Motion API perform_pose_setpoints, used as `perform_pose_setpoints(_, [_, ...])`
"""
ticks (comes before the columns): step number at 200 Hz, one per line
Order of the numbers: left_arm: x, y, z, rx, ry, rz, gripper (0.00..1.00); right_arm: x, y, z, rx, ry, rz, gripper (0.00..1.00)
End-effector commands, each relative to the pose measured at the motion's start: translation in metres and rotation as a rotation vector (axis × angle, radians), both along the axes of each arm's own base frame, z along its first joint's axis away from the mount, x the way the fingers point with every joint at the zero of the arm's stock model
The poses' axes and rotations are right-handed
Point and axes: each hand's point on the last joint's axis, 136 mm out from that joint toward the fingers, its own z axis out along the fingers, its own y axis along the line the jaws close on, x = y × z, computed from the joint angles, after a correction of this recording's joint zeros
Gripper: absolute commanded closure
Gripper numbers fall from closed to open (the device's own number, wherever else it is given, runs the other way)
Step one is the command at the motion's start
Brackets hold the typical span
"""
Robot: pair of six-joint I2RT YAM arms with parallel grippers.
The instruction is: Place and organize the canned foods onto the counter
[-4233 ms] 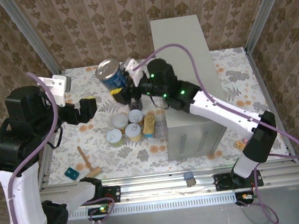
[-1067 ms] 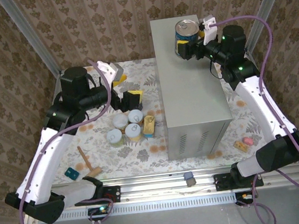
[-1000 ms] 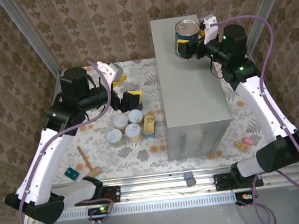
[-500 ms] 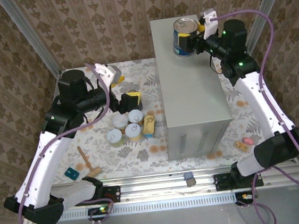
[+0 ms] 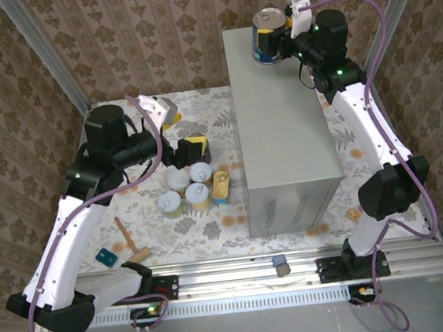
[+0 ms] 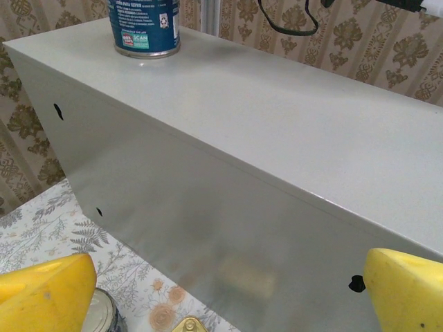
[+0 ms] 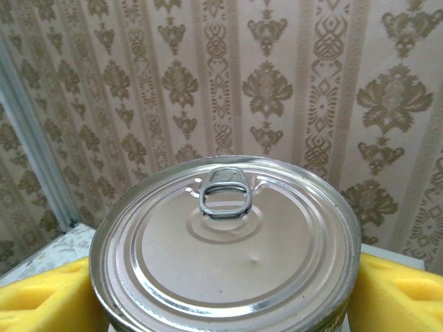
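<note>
Right end effector (image 7: 223, 294) is closed on the tall dark-blue can (image 5: 268, 34), which is stood upright at the far end of the light-grey metal counter (image 5: 281, 128), long axis vertical, snug between the yellow pads (image 7: 41, 297). Left end effector (image 6: 225, 290) is spread wide, empty, well apart from it.

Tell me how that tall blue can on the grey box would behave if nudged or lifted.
The blue can looks like rigid metal, so it probably won't deform. It stands upright near the counter edge, so a hard shove could tip it, and its round body would then likely roll. Its glossy label may be slippery.
</note>
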Motion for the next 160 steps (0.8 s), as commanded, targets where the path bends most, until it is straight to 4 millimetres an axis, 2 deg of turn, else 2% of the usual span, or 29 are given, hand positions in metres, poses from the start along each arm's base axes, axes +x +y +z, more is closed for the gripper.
perform_pose_setpoints(1, [0.0,0.002,0.009,-0.021,-0.049,-0.006,0.0,0.015,-0.024,-0.002,-0.014,-0.001,-0.101,0.21])
perform_pose_setpoints(61, [0.003,0.004,0.01,-0.041,-0.04,-0.013,0.0,0.031,-0.041,-0.016,0.01,0.038,-0.131,0.2])
perform_pose_setpoints(114, [0.005,0.003,0.009,-0.044,-0.032,-0.017,0.0,0.038,-0.034,-0.017,0.034,0.052,-0.085,0.2])
perform_pose_setpoints(155, [0.004,0.001,0.009,-0.051,-0.027,-0.027,0.0,0.033,-0.025,-0.009,0.049,0.032,-0.033,0.18])
perform_pose_setpoints(160, [0.011,0.008,0.01,-0.053,-0.026,0.0,0.0,0.033,-0.024,-0.007,0.049,0.028,-0.03,0.18])
